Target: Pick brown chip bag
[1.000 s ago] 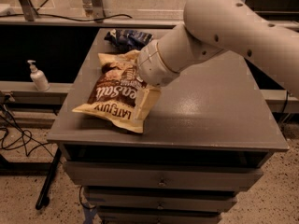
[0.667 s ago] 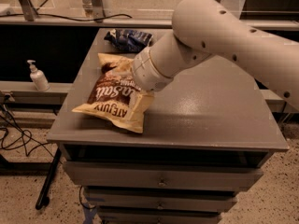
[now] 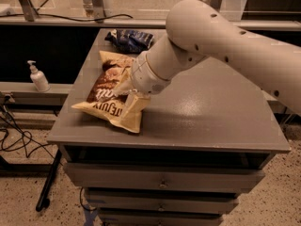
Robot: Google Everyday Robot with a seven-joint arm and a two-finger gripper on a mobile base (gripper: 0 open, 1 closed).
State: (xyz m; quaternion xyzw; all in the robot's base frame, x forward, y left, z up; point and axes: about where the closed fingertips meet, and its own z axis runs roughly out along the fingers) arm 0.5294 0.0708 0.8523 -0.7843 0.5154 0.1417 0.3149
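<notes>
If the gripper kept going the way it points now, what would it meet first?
The brown chip bag: the gripper points down and left into its middle, apparently right at its surface, though depth is hard to judge.

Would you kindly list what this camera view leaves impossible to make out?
Camera view:
The gripper sits at the brown chip bag's middle, mostly hidden behind the wrist of the arm; grasp cannot be judged.
Part of the bag's lettering is covered by that wrist.
The arm is cut off by the right edge.
The dark blue snack bag's print is too dark to read.
</notes>
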